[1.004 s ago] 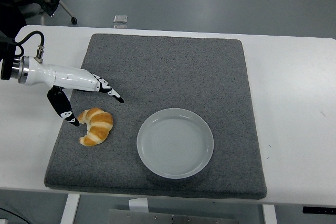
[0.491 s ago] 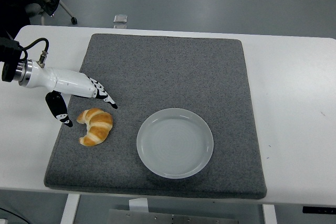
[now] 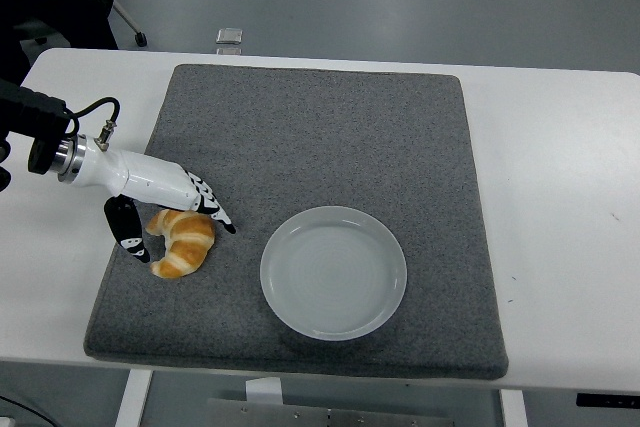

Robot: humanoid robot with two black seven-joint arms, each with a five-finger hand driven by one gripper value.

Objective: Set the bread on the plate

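Head view showed the croissant (image 3: 181,242) near the mat's (image 3: 330,127) front-left corner, left of the plate (image 3: 333,272) — left hand (image 3: 165,202) straddled it, fingers spread, not yet closed — likely light, flaky, crushable; grip gently across its thick middle.

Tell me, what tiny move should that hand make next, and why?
Probably close its fingers on the croissant. The left hand is straddling it, thumb on the left and fingers over the right, but looks open, and the plate to the right sits empty.
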